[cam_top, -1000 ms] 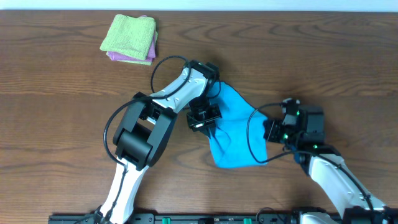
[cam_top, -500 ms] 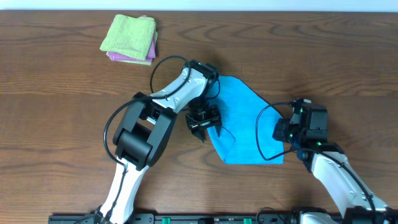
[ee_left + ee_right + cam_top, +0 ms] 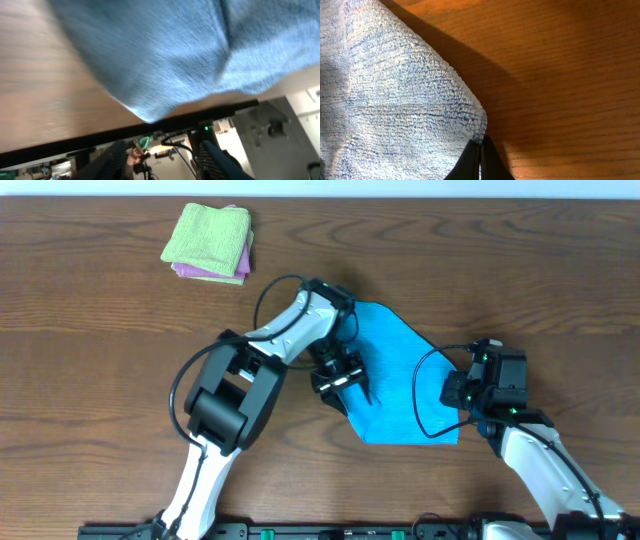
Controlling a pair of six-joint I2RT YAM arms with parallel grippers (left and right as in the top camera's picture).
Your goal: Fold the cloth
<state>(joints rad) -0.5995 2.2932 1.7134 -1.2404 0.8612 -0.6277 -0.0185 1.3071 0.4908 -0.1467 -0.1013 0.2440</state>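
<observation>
Spreading seems to be the step in hand: the cloth (image 3: 405,385) lies opened out on the table (image 3: 120,350), right of centre, between the two arms, and no edge has been carried over onto another.

The right gripper (image 3: 457,394) is pressed together on the cloth's right-hand corner, low against the wood. Its own camera shows the dark fingertips meeting right at the tip of that corner.

The left gripper (image 3: 343,383) hangs over the cloth's left edge. From overhead its jaws look parted with nothing between them, though the arm hides part of it, so I would not swear to it. Its wrist camera shows loose fabric, bare wood and the room beyond the table's edge, no fingers.

My judgement of the next move: the left gripper needs a firm pinch on a corner of its own side, so both arms can lift one edge and lay it across to the opposite edge, corners matched.

The cloth is bright blue and nubbly, an uneven five-sided patch with a point at the far end, a straight near edge and a soft ridge down its middle. No tag shows.
</observation>
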